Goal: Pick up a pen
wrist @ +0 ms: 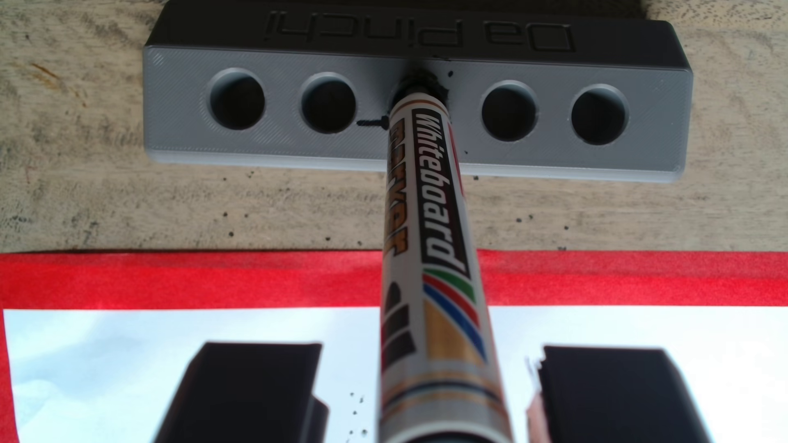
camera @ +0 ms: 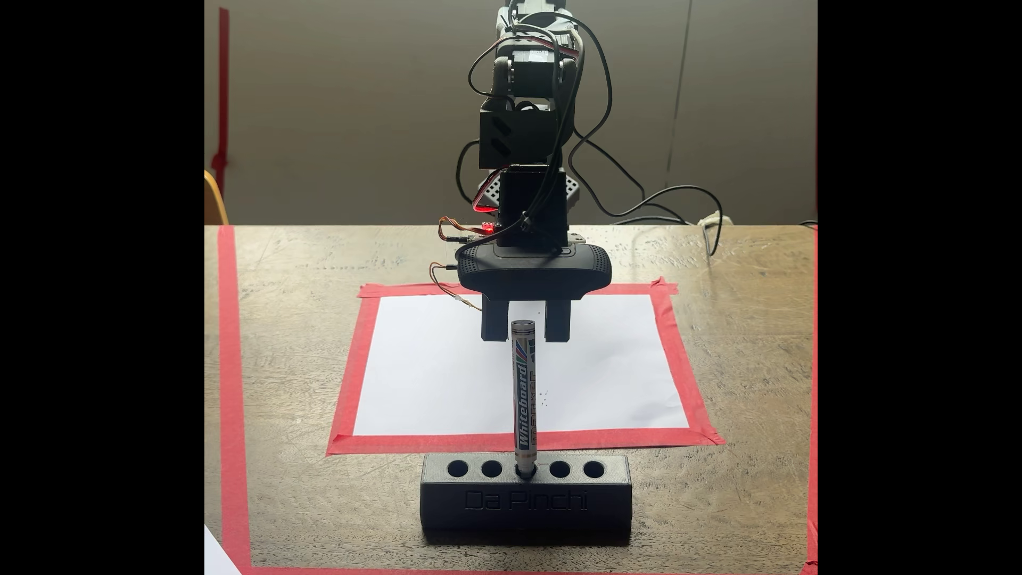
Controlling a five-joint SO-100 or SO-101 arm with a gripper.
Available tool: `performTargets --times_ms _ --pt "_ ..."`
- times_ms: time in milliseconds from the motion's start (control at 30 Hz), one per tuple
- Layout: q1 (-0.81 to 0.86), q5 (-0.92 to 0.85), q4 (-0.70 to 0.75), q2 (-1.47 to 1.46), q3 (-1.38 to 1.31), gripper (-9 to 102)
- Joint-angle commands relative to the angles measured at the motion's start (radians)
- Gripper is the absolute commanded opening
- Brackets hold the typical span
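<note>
Pen (camera: 523,398): upright, tip down in the middle hole of the holder (camera: 525,500)
Gripper (camera: 524,337): fingers spread either side of the pen's top, not touching

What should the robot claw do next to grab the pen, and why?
Probably squeeze shut. The open gripper has a finger on each side of the pen top, not yet touching, and the pen stands upright in the middle hole of the holder.
</note>
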Motion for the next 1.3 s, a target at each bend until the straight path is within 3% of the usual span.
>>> performTargets --times_ms 0,733,1267 --pt "0.008 0.011 -0.011 0.043 -0.066 100" --pt "0.008 0.011 -0.014 0.029 -0.066 100" --pt "0.008 0.005 -0.029 0.029 -0.066 79"
